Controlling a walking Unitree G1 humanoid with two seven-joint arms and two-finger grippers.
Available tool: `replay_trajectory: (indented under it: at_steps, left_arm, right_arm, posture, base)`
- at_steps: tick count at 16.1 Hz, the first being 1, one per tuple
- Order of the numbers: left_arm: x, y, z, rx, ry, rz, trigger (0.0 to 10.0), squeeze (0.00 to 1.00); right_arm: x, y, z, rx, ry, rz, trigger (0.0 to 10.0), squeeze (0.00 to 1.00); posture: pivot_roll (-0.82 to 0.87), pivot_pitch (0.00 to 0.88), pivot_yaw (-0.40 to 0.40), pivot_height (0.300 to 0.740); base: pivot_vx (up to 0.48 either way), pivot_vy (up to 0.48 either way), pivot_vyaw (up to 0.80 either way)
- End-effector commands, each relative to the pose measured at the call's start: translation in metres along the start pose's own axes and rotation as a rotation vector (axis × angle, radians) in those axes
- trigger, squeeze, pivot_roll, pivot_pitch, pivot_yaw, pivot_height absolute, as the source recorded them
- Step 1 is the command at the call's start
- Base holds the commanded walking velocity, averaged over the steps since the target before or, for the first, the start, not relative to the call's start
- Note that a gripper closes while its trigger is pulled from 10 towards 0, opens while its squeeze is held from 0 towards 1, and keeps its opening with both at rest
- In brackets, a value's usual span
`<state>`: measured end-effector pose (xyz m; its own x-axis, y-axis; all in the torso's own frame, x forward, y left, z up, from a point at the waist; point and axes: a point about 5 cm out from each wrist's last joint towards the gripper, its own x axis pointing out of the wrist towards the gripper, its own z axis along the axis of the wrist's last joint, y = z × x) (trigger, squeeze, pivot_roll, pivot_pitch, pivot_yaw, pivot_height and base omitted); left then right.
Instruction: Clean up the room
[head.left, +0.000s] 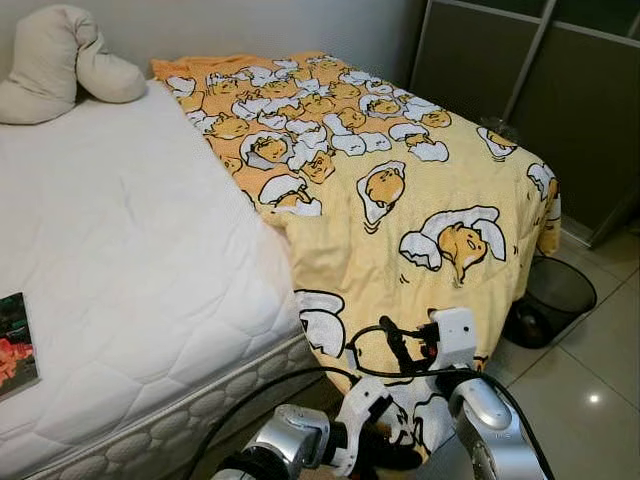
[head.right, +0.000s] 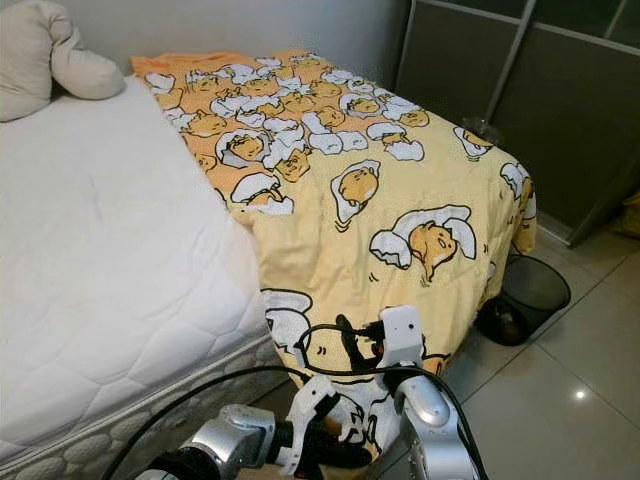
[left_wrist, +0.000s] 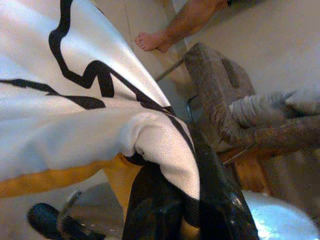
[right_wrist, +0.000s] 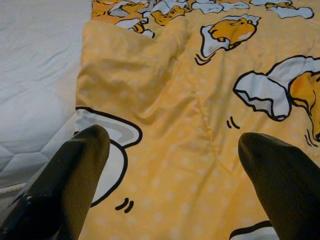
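Observation:
A yellow blanket (head.left: 380, 200) printed with cartoon eggs covers the right half of the bed and hangs over its foot end. My left gripper (head.left: 392, 455) is low at the hanging edge, shut on a fold of the blanket (left_wrist: 160, 145), with cloth bunched between its black fingers (left_wrist: 150, 210). My right gripper (head.left: 393, 342) hovers just above and in front of the draped part. It is open, its two fingers (right_wrist: 75, 165) spread wide with the blanket (right_wrist: 190, 125) between and beyond them, not touching it.
The bare white mattress (head.left: 120, 250) has a beige pillow (head.left: 60, 60) at the head and a book (head.left: 15, 345) near its left edge. A black wire bin (head.left: 555, 295) stands on the tiles by the wardrobe doors (head.left: 540, 90). A person's bare foot (left_wrist: 152, 40) is close.

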<state>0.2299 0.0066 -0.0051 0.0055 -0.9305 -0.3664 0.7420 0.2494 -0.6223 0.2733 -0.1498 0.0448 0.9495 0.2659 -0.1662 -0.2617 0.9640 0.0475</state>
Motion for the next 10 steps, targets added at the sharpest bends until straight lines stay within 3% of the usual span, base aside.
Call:
replay_trajectory:
  at_steps: [1,2,3,4,5,6,8,10]
  left_arm:
    - [0.019,-0.017,0.022,-0.136,-0.062,-0.1,10.0,0.0]
    - [0.023,-0.023,0.032,-0.219,-0.079,-0.152,10.0,0.0]
    - [0.023,-0.024,0.034,-0.22,-0.077,-0.164,10.0,0.0]
    - [0.025,-0.027,0.033,-0.147,-0.03,-0.172,10.0,0.0]
    - [0.025,-0.027,0.032,-0.133,-0.017,-0.172,10.0,0.0]
    - [0.023,-0.02,0.013,0.021,0.115,-0.069,10.0,0.0]
    - [0.018,-0.016,0.006,-0.009,0.146,-0.038,10.0,0.0]
    - [0.016,-0.016,0.0,0.094,0.202,-0.049,10.0,0.0]
  right_arm:
    - [-0.002,-0.002,-0.005,0.012,0.028,0.005,10.0,0.0]
    - [-0.001,-0.002,-0.004,0.025,0.028,0.008,10.0,0.0]
    - [-0.001,-0.003,-0.004,0.032,0.028,0.008,10.0,0.0]
    - [-0.001,-0.009,0.001,0.099,0.01,0.0,10.0,0.0]
    - [-0.001,-0.011,0.004,0.126,0.001,0.0,10.0,0.0]
    - [-0.007,-0.015,0.007,0.138,0.01,0.063,10.0,0.0]
    - [-0.019,-0.023,-0.008,0.15,0.097,0.103,10.0,0.0]
    - [-0.04,-0.032,-0.035,0.156,0.225,0.115,10.0,0.0]
  posture:
    - [0.01,0.054,-0.005,0.74]
    - [0.01,0.054,-0.005,0.74]
    - [0.01,0.054,-0.005,0.74]
    - [0.01,0.054,-0.006,0.74]
    - [0.01,0.054,-0.006,0.74]
    - [0.01,0.054,-0.006,0.74]
    - [0.01,0.056,-0.007,0.74]
    - [0.02,0.059,-0.007,0.74]
  base:
    - [0.0,0.0,0.0]
    - [0.0,0.0,0.0]
    - [0.0,0.0,0.0]
    - [0.0,0.0,0.0]
    - [0.0,0.0,0.0]
    - [0.0,0.0,0.0]
    - [0.0,0.0,0.0]
    - [0.0,0.0,0.0]
